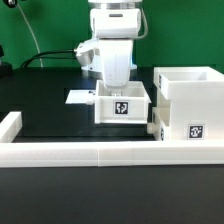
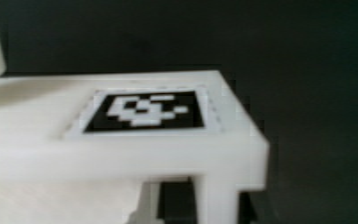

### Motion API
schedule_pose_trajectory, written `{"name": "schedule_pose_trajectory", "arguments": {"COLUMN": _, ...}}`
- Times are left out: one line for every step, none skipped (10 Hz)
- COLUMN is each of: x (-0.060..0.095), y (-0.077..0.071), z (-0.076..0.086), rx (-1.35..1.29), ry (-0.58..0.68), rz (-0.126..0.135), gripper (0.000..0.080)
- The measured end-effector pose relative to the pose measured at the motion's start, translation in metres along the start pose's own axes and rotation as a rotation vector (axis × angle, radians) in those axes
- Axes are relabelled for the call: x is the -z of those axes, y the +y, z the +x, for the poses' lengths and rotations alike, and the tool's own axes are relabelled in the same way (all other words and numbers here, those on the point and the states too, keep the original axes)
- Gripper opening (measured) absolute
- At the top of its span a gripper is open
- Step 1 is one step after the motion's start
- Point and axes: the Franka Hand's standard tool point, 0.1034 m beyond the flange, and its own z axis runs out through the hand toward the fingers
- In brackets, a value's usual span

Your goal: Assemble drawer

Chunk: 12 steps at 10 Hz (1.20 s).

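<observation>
A small white open-top drawer tray point(image 1: 122, 104) with a black-and-white tag on its front is held up above the black table, in the middle of the exterior view. My gripper point(image 1: 117, 82) reaches down into it from above, and its fingertips are hidden behind the tray's walls. In the wrist view the tray's tagged white face point(image 2: 149, 110) fills the lower left of the picture. My gripper point(image 2: 217, 202) has its two dark fingers either side of a white tray wall and is shut on it. The large cube-like housing point(image 1: 190, 100) stands at the exterior view's right, open at the top and tagged low on its front.
A long low white border rail point(image 1: 90, 152) runs along the front and turns up at the exterior view's left point(image 1: 10, 125). The flat marker board point(image 1: 80, 96) lies behind the tray to its left. A small white part point(image 1: 155, 127) sits between the tray and the housing.
</observation>
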Motion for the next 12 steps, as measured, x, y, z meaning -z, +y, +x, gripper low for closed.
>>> {"name": "schedule_pose_trajectory", "arguments": {"x": 0.000, "y": 0.006, "z": 0.006, "rx": -0.010, "ry": 0.001, "rz": 0.002, "gripper": 0.0041}}
{"name": "schedule_pose_trajectory", "arguments": {"x": 0.001, "y": 0.011, "z": 0.011, "rx": -0.014, "ry": 0.006, "rz": -0.004, "gripper": 0.0041}}
{"name": "schedule_pose_trajectory", "arguments": {"x": 0.002, "y": 0.012, "z": 0.015, "rx": -0.017, "ry": 0.008, "rz": -0.007, "gripper": 0.0041}}
{"name": "schedule_pose_trajectory", "arguments": {"x": 0.001, "y": 0.011, "z": 0.014, "rx": -0.019, "ry": 0.008, "rz": -0.004, "gripper": 0.0041}}
{"name": "schedule_pose_trajectory", "arguments": {"x": 0.001, "y": 0.011, "z": 0.013, "rx": -0.019, "ry": 0.008, "rz": -0.004, "gripper": 0.0041}}
{"name": "schedule_pose_trajectory", "arguments": {"x": 0.001, "y": 0.011, "z": 0.013, "rx": -0.020, "ry": 0.008, "rz": -0.004, "gripper": 0.0041}}
{"name": "schedule_pose_trajectory", "arguments": {"x": 0.001, "y": 0.011, "z": 0.014, "rx": -0.019, "ry": 0.007, "rz": -0.003, "gripper": 0.0041}}
{"name": "schedule_pose_trajectory", "arguments": {"x": 0.002, "y": 0.011, "z": 0.016, "rx": -0.015, "ry": 0.008, "rz": -0.004, "gripper": 0.0041}}
{"name": "schedule_pose_trajectory", "arguments": {"x": 0.003, "y": 0.013, "z": 0.019, "rx": -0.011, "ry": 0.010, "rz": -0.007, "gripper": 0.0041}}
{"name": "schedule_pose_trajectory", "arguments": {"x": 0.004, "y": 0.015, "z": 0.022, "rx": -0.014, "ry": 0.008, "rz": -0.007, "gripper": 0.0041}}
{"name": "schedule_pose_trajectory", "arguments": {"x": 0.004, "y": 0.015, "z": 0.024, "rx": -0.014, "ry": 0.009, "rz": -0.006, "gripper": 0.0041}}
{"name": "schedule_pose_trajectory", "arguments": {"x": 0.004, "y": 0.014, "z": 0.024, "rx": -0.014, "ry": 0.010, "rz": -0.007, "gripper": 0.0041}}
